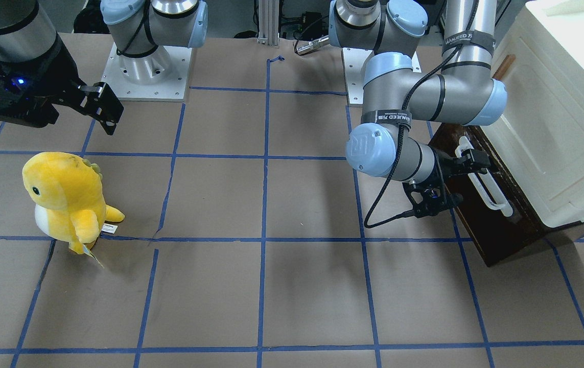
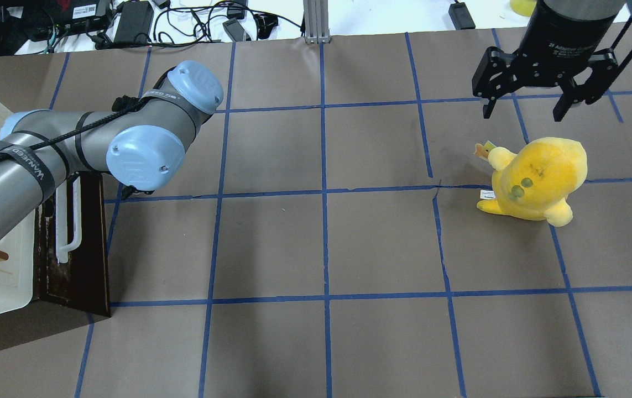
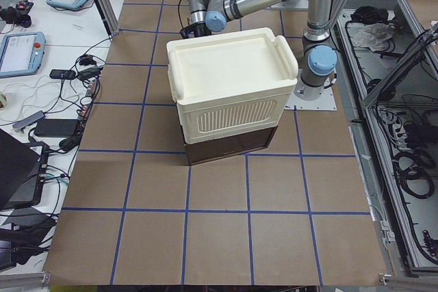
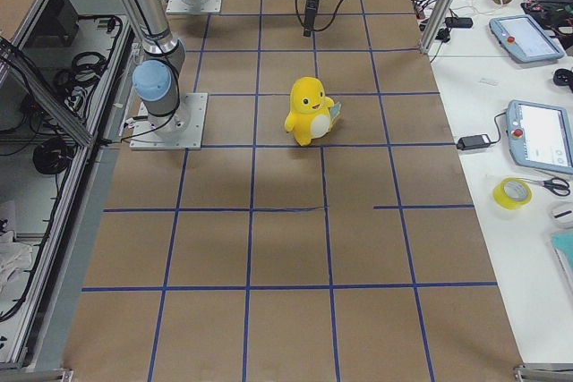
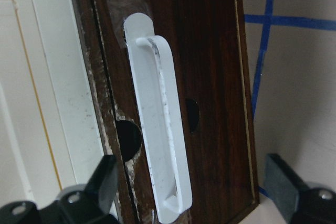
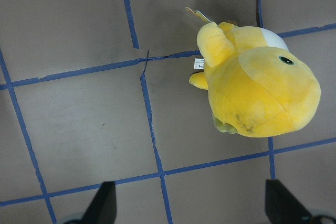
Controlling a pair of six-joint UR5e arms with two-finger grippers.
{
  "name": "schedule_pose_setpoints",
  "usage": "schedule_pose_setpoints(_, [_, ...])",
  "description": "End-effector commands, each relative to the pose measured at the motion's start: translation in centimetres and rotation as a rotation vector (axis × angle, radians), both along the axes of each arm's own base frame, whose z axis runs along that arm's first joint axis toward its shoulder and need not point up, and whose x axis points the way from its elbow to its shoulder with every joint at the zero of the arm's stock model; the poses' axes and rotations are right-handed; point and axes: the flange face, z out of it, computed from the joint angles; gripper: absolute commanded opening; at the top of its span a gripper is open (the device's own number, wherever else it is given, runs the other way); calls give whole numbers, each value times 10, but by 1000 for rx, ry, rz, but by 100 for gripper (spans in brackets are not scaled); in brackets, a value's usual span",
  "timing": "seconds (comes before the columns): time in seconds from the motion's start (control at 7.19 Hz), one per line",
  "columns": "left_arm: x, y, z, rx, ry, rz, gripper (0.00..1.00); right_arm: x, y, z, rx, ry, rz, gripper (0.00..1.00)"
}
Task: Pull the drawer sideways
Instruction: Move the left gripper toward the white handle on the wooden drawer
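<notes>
The dark brown drawer sits closed under the cream-white cabinet at the table's left end. Its long white bar handle faces the table's middle. My left gripper is open at the handle. In the left wrist view its two fingers stand wide apart on either side of the handle, without gripping it, still short of the drawer front. In the overhead view the left arm hides the gripper; the handle and drawer show. My right gripper is open and empty, raised above the table.
A yellow plush toy stands on the table below and just in front of my right gripper; it also shows in the right wrist view. The brown table has a grid of blue tape lines. Cables and devices lie beyond the far edge.
</notes>
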Motion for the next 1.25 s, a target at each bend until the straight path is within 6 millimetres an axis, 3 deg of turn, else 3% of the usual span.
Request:
schedule_pose_setpoints(0.0, [4,0,-25,77,-45,-33,100,0,0,0,0,0,0,100])
schedule_pose_setpoints(0.28, [14,0,-39,103,-43,-11,100,0,0,0,0,0,0,100])
schedule_pose_setpoints(0.56, [32,-6,-35,100,-43,16,100,0,0,0,0,0,0,100])
schedule_pose_setpoints(0.83, [38,-11,-30,95,-175,-43,100,0,0,0,0,0,0,100])
schedule_pose_setpoints(1.11, [37,-12,-39,90,-175,-33,100,0,0,0,0,0,0,100])
